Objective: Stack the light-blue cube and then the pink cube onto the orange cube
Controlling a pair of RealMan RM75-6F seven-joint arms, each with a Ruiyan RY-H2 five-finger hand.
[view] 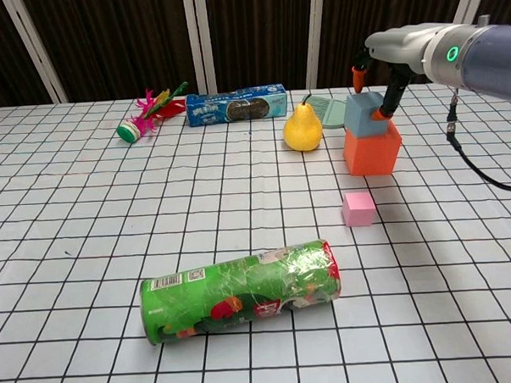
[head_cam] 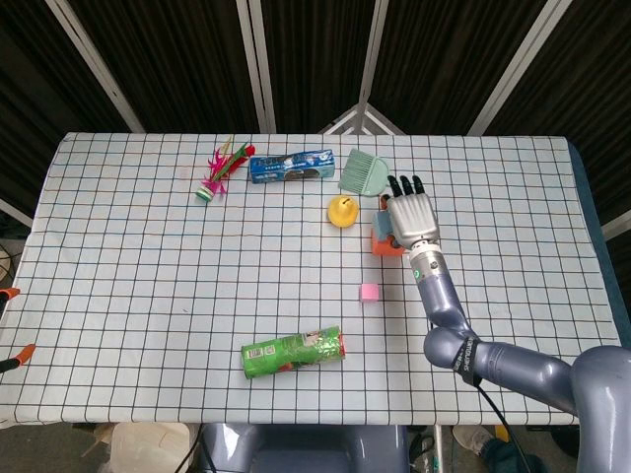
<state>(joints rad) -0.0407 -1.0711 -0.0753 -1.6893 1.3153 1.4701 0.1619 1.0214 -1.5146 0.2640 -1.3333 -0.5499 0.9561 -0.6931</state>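
Light-blue cube (view: 367, 114) sits on top of the orange cube (view: 372, 150), toward the far right part of the bench (view: 87, 216), just right of a yellow pear (view: 303, 127). My right hand (view: 377, 67) hangs over the pair from above, and in the chest view a thumb and a finger (view: 388, 103) reach down on either side of the light-blue cube, seemingly touching its sides, so I judge it is grasping the cube at the point of setting it down. From the head view my hand covers most of both cubes, so I cannot check the alignment from above. My left hand is not visible in the chest view; only its fingertips show at the left edge of the head view. The pink cube (view: 359, 208) lies alone on the checked cloth, nearer the front edge than the stack and well apart from it, with a green snack can (view: 241, 290) lying on its side closer to the front edge. To finish this step well, I would spread the fingers gently and evenly so neither side drags the cube, then lift straight up before moving sideways. The light-blue cube looks set slightly toward the left of the orange one, so a nudge could tip it. The pear stands close, so I would retreat toward the right edge.
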